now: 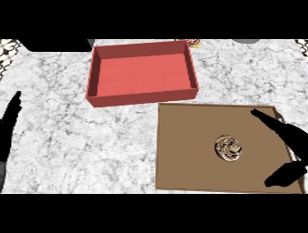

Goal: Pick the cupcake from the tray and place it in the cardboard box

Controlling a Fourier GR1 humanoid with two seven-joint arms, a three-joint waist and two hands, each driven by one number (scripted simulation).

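A small cupcake [228, 148], likely light and crushable, best held by its sides, sits mid-tray [183, 154] at lower right, beside the right hand [298, 148], fingers spread wide.

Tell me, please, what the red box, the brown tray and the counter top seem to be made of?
Red box: likely cardboard, matte; thin flat walls, no shine. Brown tray: perhaps wood or board, matte; plain flat brown with a thin rim. Counter top: looks like marble or granite; white with grey veins.
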